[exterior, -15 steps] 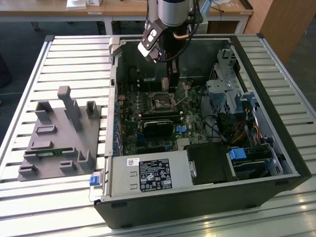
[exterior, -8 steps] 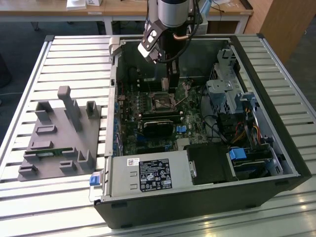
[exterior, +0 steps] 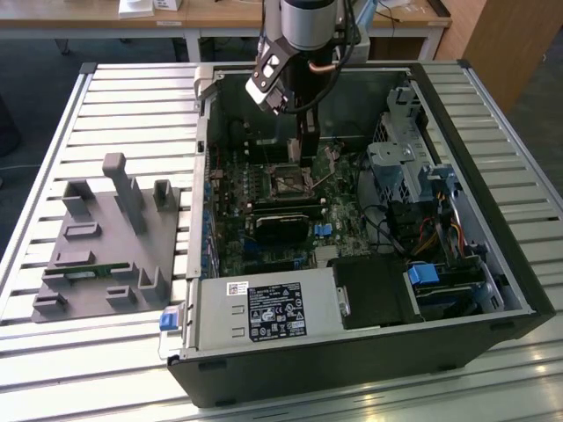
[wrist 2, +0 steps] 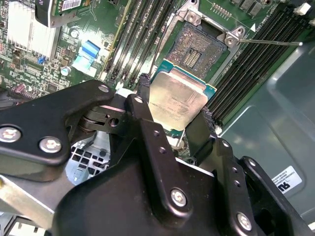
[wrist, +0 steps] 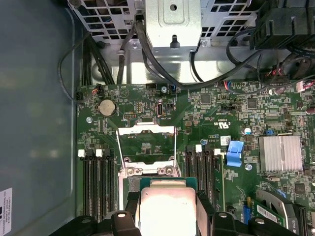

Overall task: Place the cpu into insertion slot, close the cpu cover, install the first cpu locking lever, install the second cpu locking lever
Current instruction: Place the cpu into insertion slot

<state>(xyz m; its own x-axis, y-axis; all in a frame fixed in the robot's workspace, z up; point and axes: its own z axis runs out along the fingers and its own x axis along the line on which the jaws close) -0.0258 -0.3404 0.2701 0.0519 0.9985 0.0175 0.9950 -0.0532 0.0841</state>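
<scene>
My gripper (wrist 2: 174, 104) is shut on the cpu (wrist 2: 178, 96), a flat square chip with a dull silver top and a green edge, held between the two black fingers (wrist 2: 143, 88). The cpu hangs tilted just above and beside the insertion slot (wrist 2: 195, 47), whose dark pin field lies bare. In the first wrist view the cpu (wrist: 167, 209) sits in the gripper (wrist: 167, 202), and the cpu cover (wrist: 145, 131), a thin silver frame, is swung open beyond it. In the exterior view the gripper (exterior: 303, 151) reaches down into the computer case just behind the insertion slot (exterior: 288, 182).
Long black memory slots (wrist: 96, 182) flank the socket on both sides. A thin silver lever (wrist 2: 271, 43) sticks out beside it. A finned heatsink (wrist: 280, 152), a blue clip (wrist: 235, 151), cables and a drive cage (exterior: 400, 163) crowd the case. A grey fixture (exterior: 110, 237) stands outside.
</scene>
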